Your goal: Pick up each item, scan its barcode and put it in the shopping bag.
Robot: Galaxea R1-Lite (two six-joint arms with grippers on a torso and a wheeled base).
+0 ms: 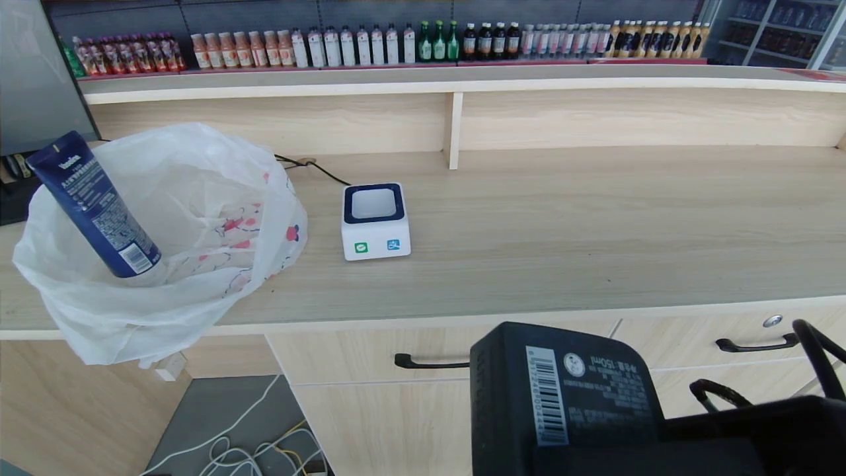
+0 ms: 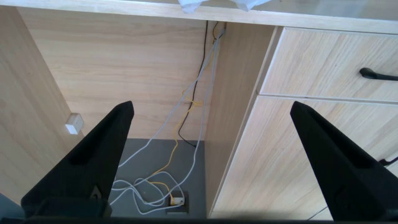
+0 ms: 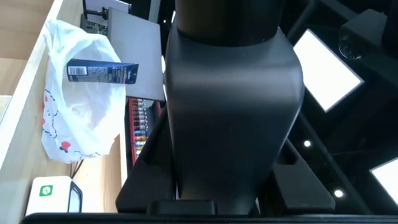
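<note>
Right claw [image 3: 227,155] clamps the black bottle [image 1: 595,423], left claw [image 2: 211,162] hangs open; I judge the upward-facing barcode [image 1: 547,395] may miss the scanner [image 1: 375,221] forward-left of the right claw unless turned.

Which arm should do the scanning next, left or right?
Probably the right. It holds the black bottle, barcode showing; the scanner sits on the counter ahead. The left fingers are open, empty, down by the cupboard.

Counter [image 1: 562,218] matt wood grain; shopping bag [image 1: 218,192] thin crinkled plastic; scanner [image 1: 375,228] smooth plastic; black bottle [image 1: 509,396] matt plastic.
</note>
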